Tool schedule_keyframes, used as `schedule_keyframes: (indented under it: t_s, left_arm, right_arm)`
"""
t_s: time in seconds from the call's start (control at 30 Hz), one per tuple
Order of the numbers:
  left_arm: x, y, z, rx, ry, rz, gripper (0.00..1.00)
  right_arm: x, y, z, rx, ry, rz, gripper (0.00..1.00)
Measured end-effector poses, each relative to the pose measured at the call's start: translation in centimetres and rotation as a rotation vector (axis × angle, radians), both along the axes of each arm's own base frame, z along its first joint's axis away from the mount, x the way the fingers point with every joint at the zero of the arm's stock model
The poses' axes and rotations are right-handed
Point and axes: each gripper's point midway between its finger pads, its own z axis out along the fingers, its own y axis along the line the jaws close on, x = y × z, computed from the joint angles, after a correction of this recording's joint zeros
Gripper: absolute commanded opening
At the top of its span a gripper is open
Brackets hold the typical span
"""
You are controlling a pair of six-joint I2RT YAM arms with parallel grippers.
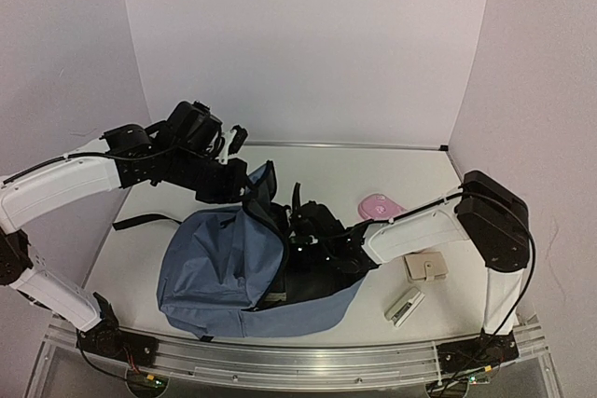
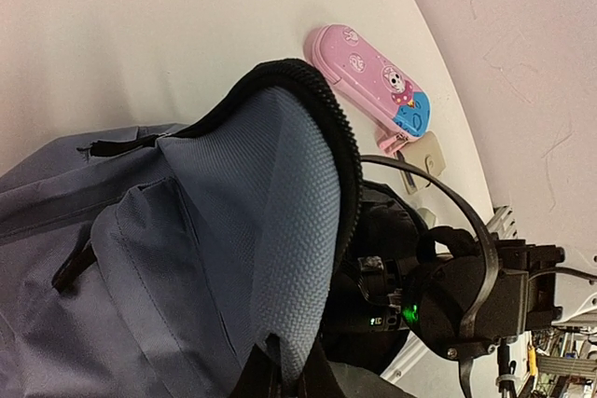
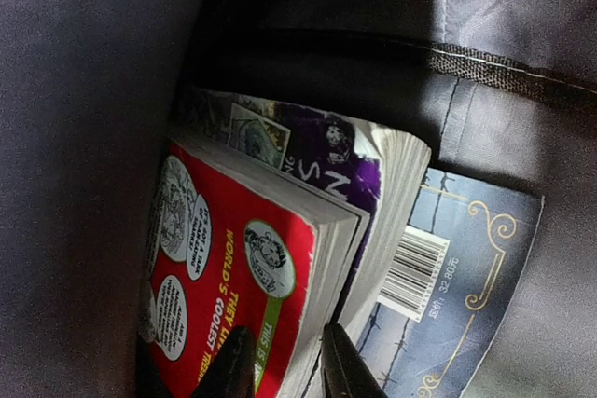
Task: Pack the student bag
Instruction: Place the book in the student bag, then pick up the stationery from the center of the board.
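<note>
The bag [image 1: 210,267] lies on its side along the near edge of the tabletop [image 1: 392,170], about mid-width, with its mouth turned to the right. To its right, toward the near right corner, lie a white stapler-like item [image 1: 404,308] and a beige wallet [image 1: 426,267].

The right gripper [image 3: 284,365] is deep inside the main pocket. Its jaws stand narrow, astride the edge of a red book [image 3: 224,258], but whether they pinch it cannot be told. A purple book [image 3: 345,174] and a blue book [image 3: 466,258] are stacked behind it against the lining.

Farther back, the left gripper [image 2: 284,375] is clamped on the bag's upper flap, holding the mouth open. A pink case [image 2: 368,76] lies beyond, toward the far right.

The step looks like seating the books. The next move likely calls for letting go of the red book, drawing the right arm out without snagging the zipper, and fetching a loose item.
</note>
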Motion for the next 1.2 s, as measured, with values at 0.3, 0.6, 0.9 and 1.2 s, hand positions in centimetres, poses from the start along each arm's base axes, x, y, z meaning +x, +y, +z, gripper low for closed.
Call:
schedule_keyframes:
  t_s: [0.3, 0.6, 0.9, 1.2]
  left_arm:
    - [0.7, 1.1, -0.6, -0.010, -0.002, 0.029, 0.00]
    - [1.2, 2.2, -3.0, -0.054, 0.051, 0.039, 0.00]
    - [1.5, -0.4, -5.0, -0.123, 0.106, -0.018, 0.51]
    - [1.0, -2.0, -6.5, -0.185, 0.170, -0.064, 0.98]
  right_arm:
    - [-0.8, -2.6, 1.4, -0.040, -0.053, -0.020, 0.58]
    - [0.3, -9.7, 11.9, -0.102, -0.273, -0.156, 0.85]
    - [5.8, -21.8, 13.5, -0.349, -0.332, -0.405, 0.98]
    - [8.8, -27.2, 4.0, -0.871, -0.264, -0.343, 0.98]
